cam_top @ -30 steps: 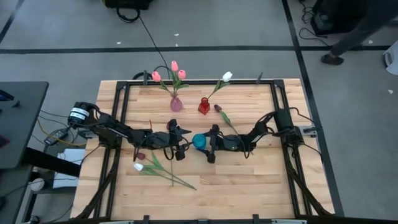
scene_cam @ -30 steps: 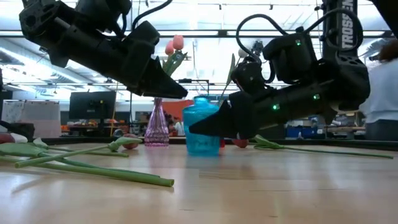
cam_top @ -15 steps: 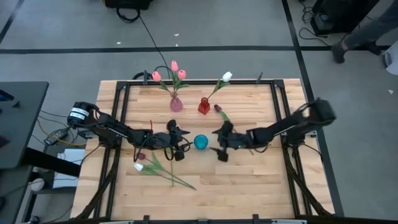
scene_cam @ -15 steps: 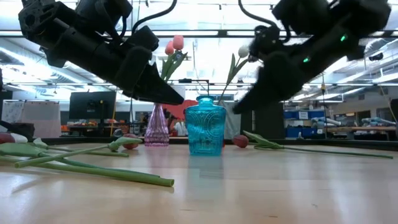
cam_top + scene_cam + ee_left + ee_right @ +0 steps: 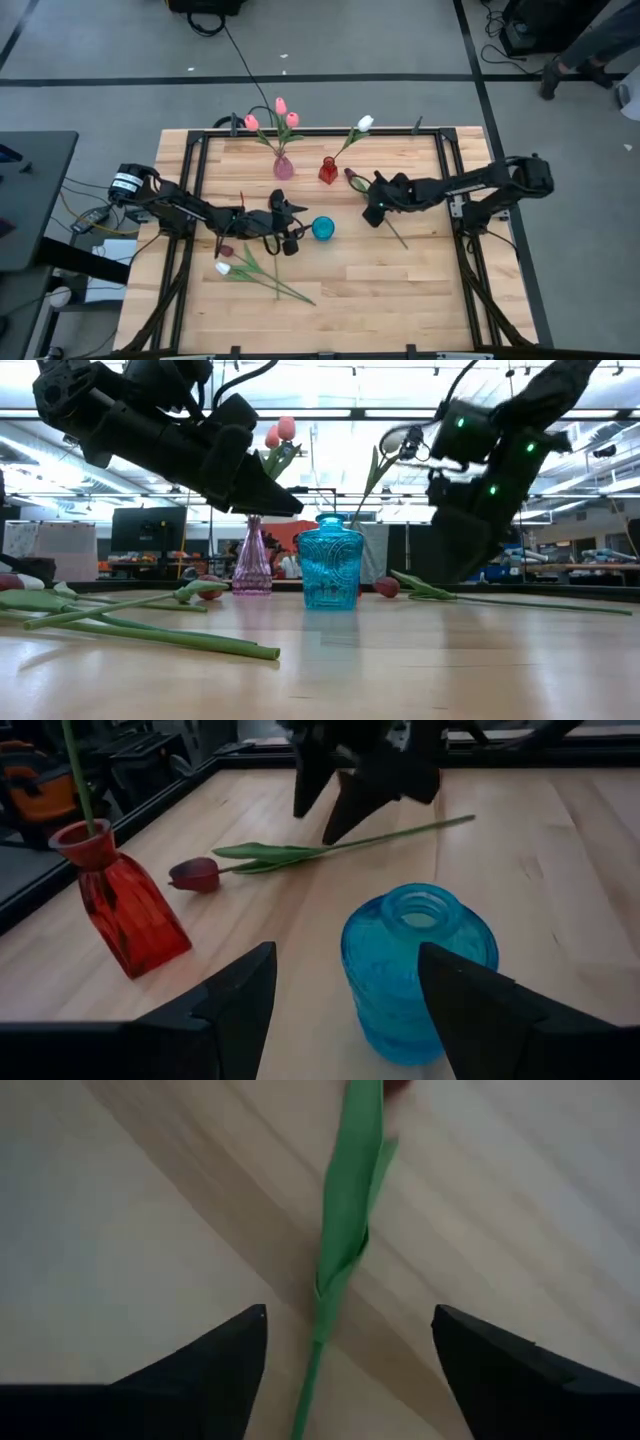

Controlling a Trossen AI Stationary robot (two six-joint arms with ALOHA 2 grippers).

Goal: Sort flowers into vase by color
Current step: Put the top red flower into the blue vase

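- The maroon tulip lies flat on the surface just right of the red vase, its stem running diagonally away from the vase.
- The right end effector hangs over that stem, fingers wide, straddling it (empty).
- The left end effector, also wide and empty, waits beside the blue vase.
- 1 second ago the right end effector was at the blue vase; it has swung over to the maroon tulip's stem.

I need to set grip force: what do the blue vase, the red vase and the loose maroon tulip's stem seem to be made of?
Blue vase: probably glass, translucent, glossy, with an embossed pattern. Red vase: likely glass too, see-through with bright highlights. Maroon tulip: stem looks like matte green plastic, uniform in colour; fabric cannot be ruled out. The right gripper hovers open over it; the left gripper is open by the blue vase.
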